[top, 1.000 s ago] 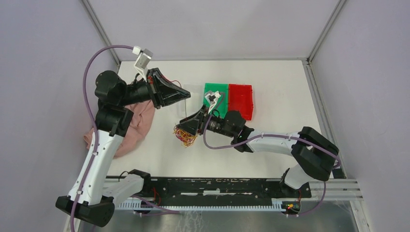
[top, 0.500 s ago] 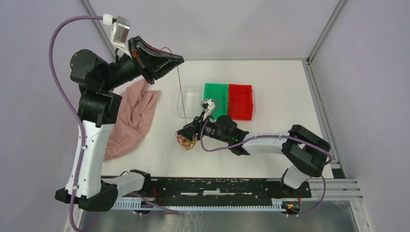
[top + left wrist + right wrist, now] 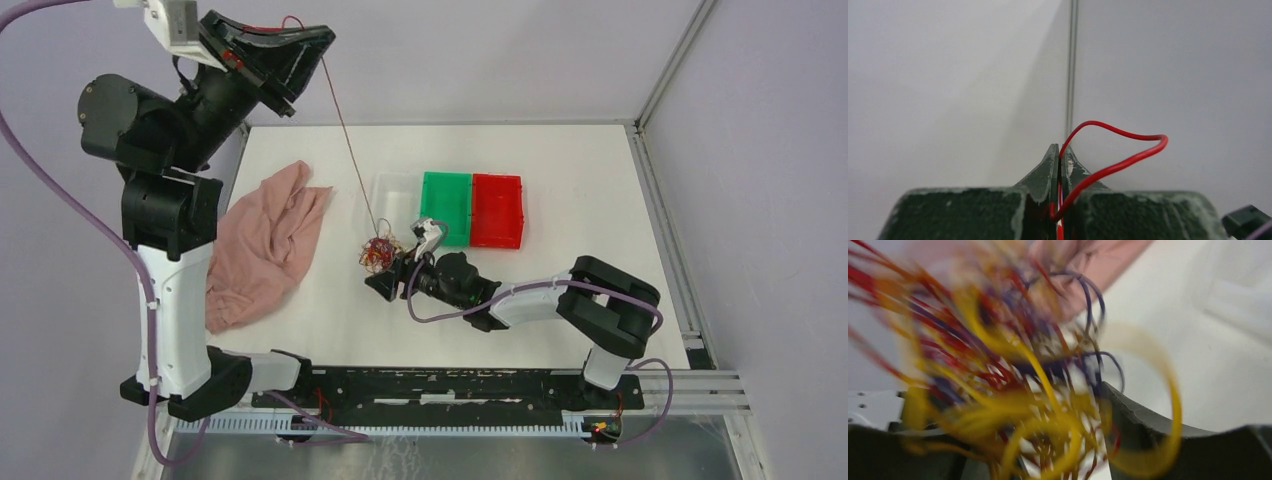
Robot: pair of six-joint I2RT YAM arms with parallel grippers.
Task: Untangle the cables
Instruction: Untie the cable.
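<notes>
The cables are a tangle (image 3: 378, 252) of red, yellow and dark purple wires hanging above the white table, left of the bins. My left gripper (image 3: 326, 40) is raised high at the back left and is shut on one red cable (image 3: 348, 140), which runs taut down to the tangle. The left wrist view shows this red cable (image 3: 1128, 135) looping out of the left gripper (image 3: 1060, 150), whose jaws are pressed together. My right gripper (image 3: 385, 282) lies low just in front of the tangle. In the right wrist view the blurred tangle (image 3: 998, 370) fills the gap of the right gripper (image 3: 1033, 440), whose fingers (image 3: 1148, 440) stand apart.
A pink cloth (image 3: 265, 250) lies crumpled at the left of the table. A clear bin (image 3: 395, 195), a green bin (image 3: 447, 205) and a red bin (image 3: 498, 210) stand side by side behind the tangle. Grey walls and frame posts enclose the table.
My left arm has risen up and back, drawing the red cable out long and taut. My right gripper has moved down and its jaws have widened; the tangle now sits beyond its tips.
</notes>
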